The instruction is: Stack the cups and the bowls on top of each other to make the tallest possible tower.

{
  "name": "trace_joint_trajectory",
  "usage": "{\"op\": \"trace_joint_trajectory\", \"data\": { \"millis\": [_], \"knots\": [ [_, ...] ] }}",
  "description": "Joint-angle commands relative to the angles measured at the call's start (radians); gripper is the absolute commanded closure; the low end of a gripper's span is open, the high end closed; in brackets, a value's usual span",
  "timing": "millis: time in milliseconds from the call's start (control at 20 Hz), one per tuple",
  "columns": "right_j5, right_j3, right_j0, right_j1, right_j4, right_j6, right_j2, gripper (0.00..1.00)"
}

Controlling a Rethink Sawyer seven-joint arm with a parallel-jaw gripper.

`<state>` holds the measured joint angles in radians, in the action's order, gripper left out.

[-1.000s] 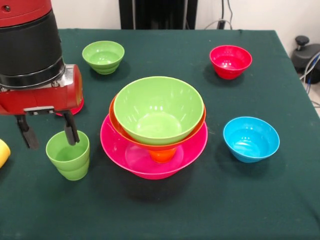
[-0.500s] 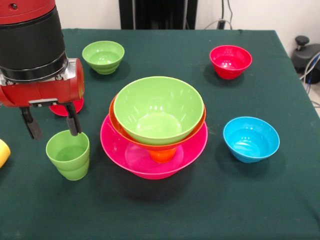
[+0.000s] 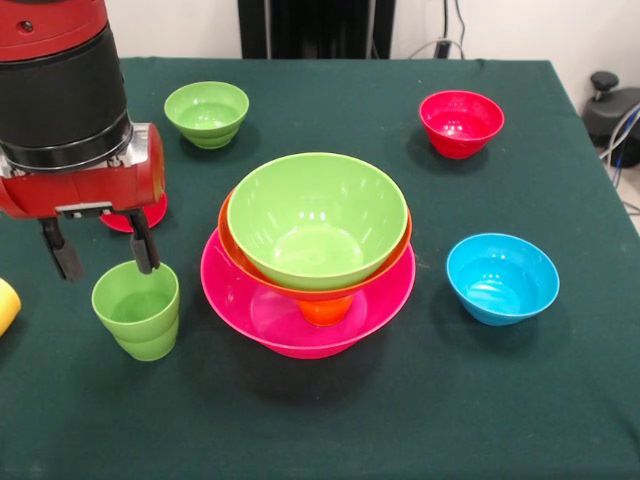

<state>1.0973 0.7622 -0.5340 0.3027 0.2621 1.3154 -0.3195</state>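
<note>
At left of the frame the tool hangs spread, empty, just above the green cup on the desk. One finger sits over the cup's rim; descending off-centre could tip it, away from the tower at centre.

Yellow cup cut by edge

Glossy, smooth plastic is seen on the bowls and green cup; the tabletop is covered in matt cloth.
</note>
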Motion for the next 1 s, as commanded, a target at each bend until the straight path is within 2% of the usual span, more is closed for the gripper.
{"op": "trace_joint_trajectory", "data": {
  "millis": [50,1000],
  "knots": [
    [-0.016,0.049,0.005,-0.045,0.092,-0.227,-0.027,0.0],
    [-0.031,0.055,0.03,-0.041,0.111,-0.181,-0.013,0.0]
  ]
}}
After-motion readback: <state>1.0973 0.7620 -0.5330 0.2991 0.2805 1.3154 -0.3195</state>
